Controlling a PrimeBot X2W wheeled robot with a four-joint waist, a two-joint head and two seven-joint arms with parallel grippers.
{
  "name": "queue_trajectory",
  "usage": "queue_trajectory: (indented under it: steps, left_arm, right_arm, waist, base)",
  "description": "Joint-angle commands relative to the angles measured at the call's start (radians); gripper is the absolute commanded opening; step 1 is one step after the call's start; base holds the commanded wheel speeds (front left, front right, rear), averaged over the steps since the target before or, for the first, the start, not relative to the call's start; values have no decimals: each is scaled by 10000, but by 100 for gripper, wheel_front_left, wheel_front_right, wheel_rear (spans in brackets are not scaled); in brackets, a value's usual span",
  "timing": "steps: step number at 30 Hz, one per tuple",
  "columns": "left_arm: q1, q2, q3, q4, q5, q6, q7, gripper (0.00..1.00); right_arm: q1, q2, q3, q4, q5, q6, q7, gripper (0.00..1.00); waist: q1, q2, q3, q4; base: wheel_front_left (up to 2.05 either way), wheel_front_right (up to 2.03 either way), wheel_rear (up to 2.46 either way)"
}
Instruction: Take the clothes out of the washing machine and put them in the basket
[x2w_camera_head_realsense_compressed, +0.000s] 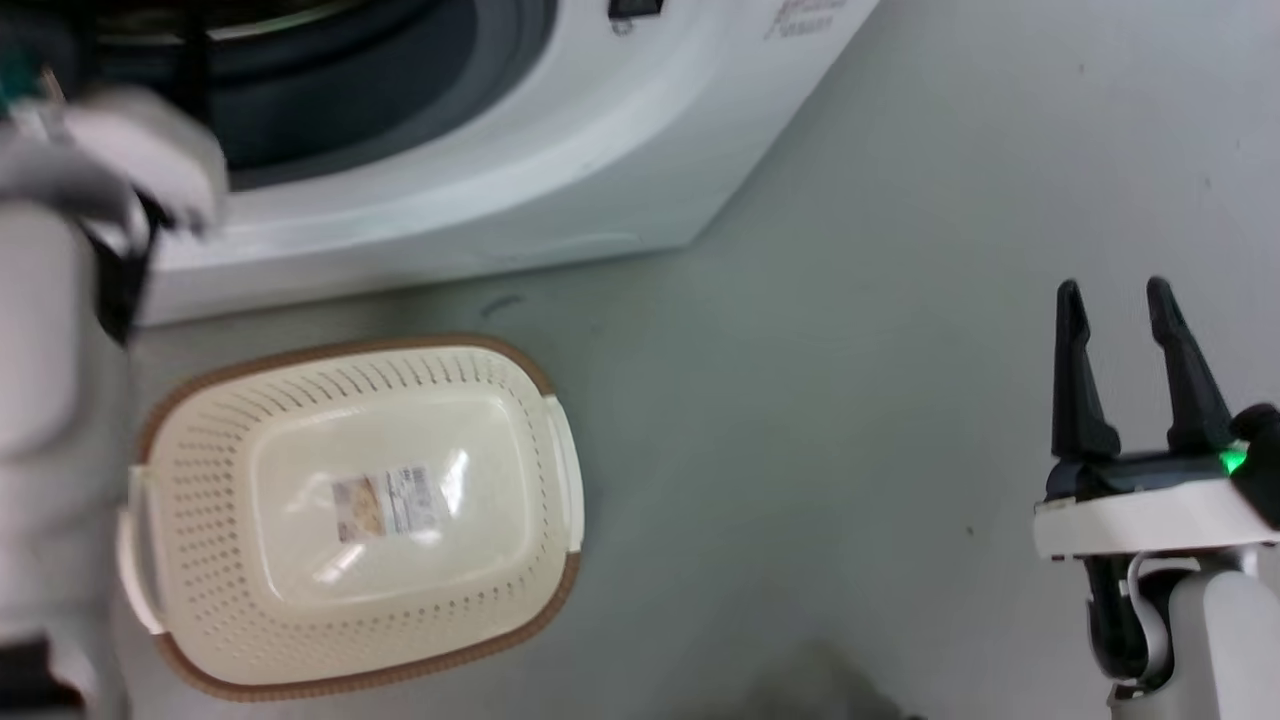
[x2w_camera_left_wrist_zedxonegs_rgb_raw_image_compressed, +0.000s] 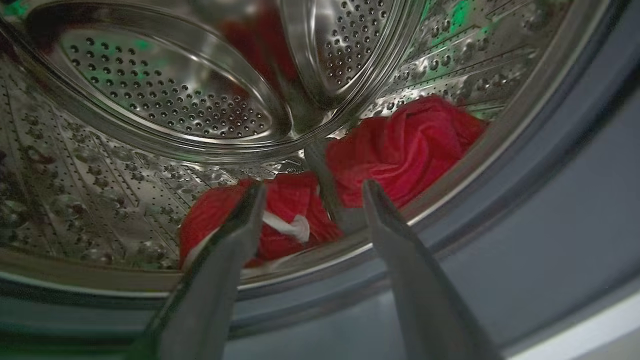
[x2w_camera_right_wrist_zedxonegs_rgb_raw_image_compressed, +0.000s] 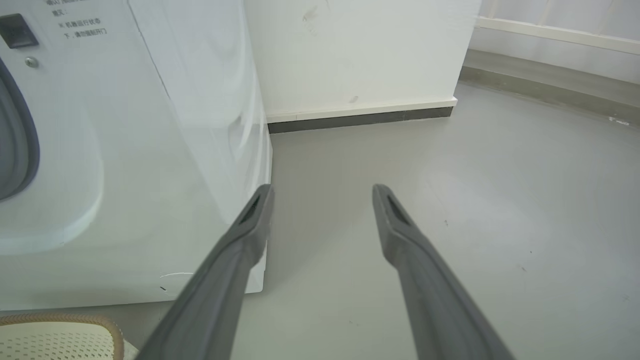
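My left claw (x2w_camera_left_wrist_zedxonegs_rgb_raw_image_compressed: 312, 186) is open, its 2 dark fingers spread with nothing between them, pointing into the shiny steel drum (x2w_camera_left_wrist_zedxonegs_rgb_raw_image_compressed: 150, 100) of the big white washing machine (x2w_camera_head_realsense_compressed: 520, 160). The 2 bright red soft clothes (x2w_camera_left_wrist_zedxonegs_rgb_raw_image_compressed: 360, 165) lie low in the drum: the one with white stripe trim (x2w_camera_left_wrist_zedxonegs_rgb_raw_image_compressed: 287, 200) at 6 o'clock, just past my fingertips, and the other red bundle (x2w_camera_left_wrist_zedxonegs_rgb_raw_image_compressed: 415, 135) at 4 o'clock. They look light and floppy, so I think pinching a thick bunched fold would hold best; a thin edge might slip. My right claw (x2w_camera_head_realsense_compressed: 1114, 288) is open too, over the grey floor (x2w_camera_head_realsense_compressed: 850, 400). The small cream plastic basket with a brown rim (x2w_camera_head_realsense_compressed: 340, 347) sits at 7 o'clock in the head view, near the machine.
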Motion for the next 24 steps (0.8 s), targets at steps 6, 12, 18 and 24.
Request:
queue_trajectory:
  steps: [6, 12, 18, 24]
  left_arm:
    - [-3923, 1191, -812, 1764, 266, -47, 3008, 100]
    - [-6154, 2013, -1778, 2525, -55, -50, 5108, 100]
    - [-7758, 2821, -2670, 2980, -849, -50, 7442, 100]
    - [-8481, 3455, -3330, 3032, -1349, -44, 9321, 100]
  right_arm:
    - [-549, 19, 386, -225, 360, -7, -26, 100]
    - [-550, 18, 872, -464, 680, -7, -25, 100]
    - [-528, 16, 1258, -636, 1018, -7, -25, 100]
    - [-404, 18, 1547, -912, 1404, -7, -25, 100]
  waist:
    - [-4, 0, 1873, -775]
    - [-4, 0, 2552, -1233]
    - [-4, 0, 3161, -1739]
    - [-4, 0, 3475, -2153]
  base:
    - [0, 0, 0]
    - [0, 0, 0]
    - [0, 0, 0]
    - [0, 0, 0]
